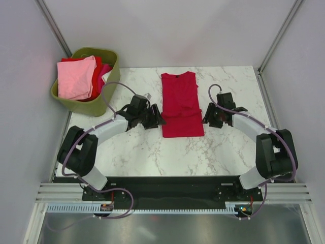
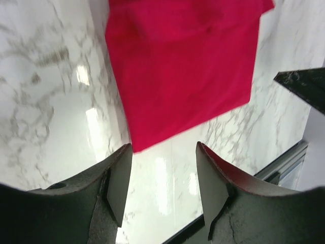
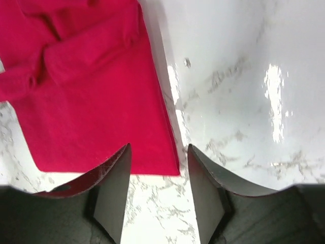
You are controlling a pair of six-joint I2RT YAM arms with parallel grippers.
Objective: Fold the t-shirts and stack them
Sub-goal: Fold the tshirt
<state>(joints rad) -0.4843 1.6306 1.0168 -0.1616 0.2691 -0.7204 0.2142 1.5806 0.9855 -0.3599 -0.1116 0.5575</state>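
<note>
The crimson red t-shirt (image 1: 180,104) lies flat mid-table, sides folded in to a long narrow strip, neck at the far end. My left gripper (image 1: 156,118) is open and empty just left of its lower left edge; the shirt's corner (image 2: 183,66) shows above the jaws. My right gripper (image 1: 207,118) is open and empty just right of its lower right edge; the shirt's corner (image 3: 96,101) lies in front of the jaws. A light pink t-shirt (image 1: 76,77) and red and magenta cloth (image 1: 100,71) lie in the basket.
The olive-green plastic basket (image 1: 112,61) stands at the far left corner of the white marble table (image 1: 223,152). Grey walls close in on both sides. A black rail (image 1: 167,188) runs along the near edge.
</note>
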